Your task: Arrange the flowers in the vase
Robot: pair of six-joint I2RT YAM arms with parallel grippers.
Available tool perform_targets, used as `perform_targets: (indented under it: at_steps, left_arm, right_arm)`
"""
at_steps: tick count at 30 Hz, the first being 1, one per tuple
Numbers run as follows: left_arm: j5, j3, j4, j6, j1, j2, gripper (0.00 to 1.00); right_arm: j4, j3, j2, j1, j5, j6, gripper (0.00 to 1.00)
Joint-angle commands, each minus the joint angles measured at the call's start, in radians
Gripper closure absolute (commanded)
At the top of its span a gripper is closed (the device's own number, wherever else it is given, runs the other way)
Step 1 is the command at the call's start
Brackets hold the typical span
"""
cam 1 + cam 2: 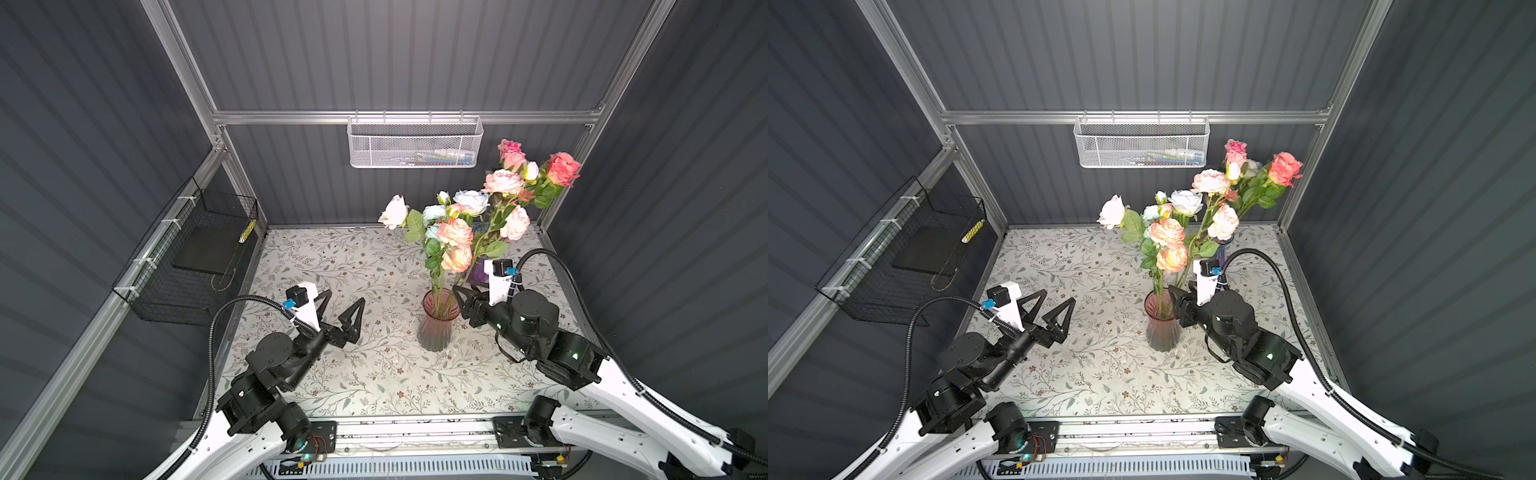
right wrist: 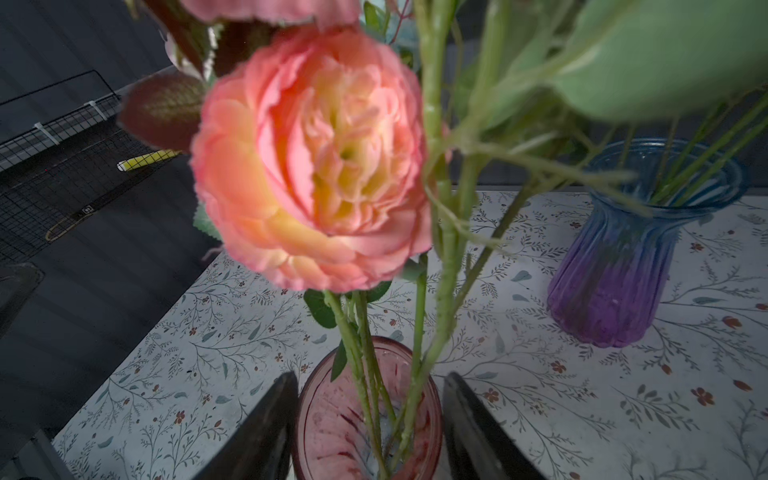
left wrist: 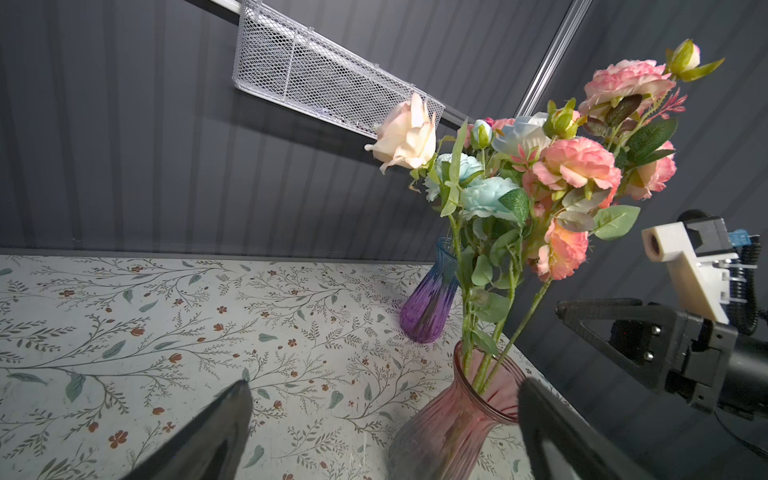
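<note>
A pink glass vase (image 1: 434, 328) (image 1: 1162, 328) (image 3: 449, 428) (image 2: 332, 424) stands mid-table and holds several flowers (image 1: 455, 232) (image 1: 1167, 232) (image 3: 577, 166) (image 2: 316, 158) in coral, white and pale blue. Behind it to the right, a purple-and-blue vase (image 1: 478, 270) (image 1: 1222, 249) (image 3: 428, 307) (image 2: 615, 274) holds more pink flowers (image 1: 561, 168) (image 1: 1283, 168). My right gripper (image 1: 463, 291) (image 1: 1179, 291) (image 2: 370, 378) is open just above the pink vase's rim. Green stems rise just beyond its fingertips without touching them. To the left of the pink vase, my left gripper (image 1: 345, 297) (image 1: 1058, 296) (image 3: 384, 386) hangs wide open and empty.
The table (image 1: 332, 374) has a floral-print cover and dark ribbed walls on three sides. A white mesh basket (image 1: 415, 145) hangs on the back rail. A black wire basket (image 1: 195, 257) is fixed to the left wall.
</note>
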Motion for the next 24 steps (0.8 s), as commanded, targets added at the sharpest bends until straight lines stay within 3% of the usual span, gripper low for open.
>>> perform_targets:
  at_steps: [1,24]
  left_arm:
    - [0.013,-0.015,0.036,-0.017,-0.003,0.01,0.0]
    - [0.028,-0.022,0.084,-0.03,-0.004,0.073,0.0]
  right_arm:
    - [-0.046,0.036,-0.022,0.006,-0.007,0.023,0.4]
    - [-0.197,0.073,-0.101,0.006,0.022,0.029,0.34]
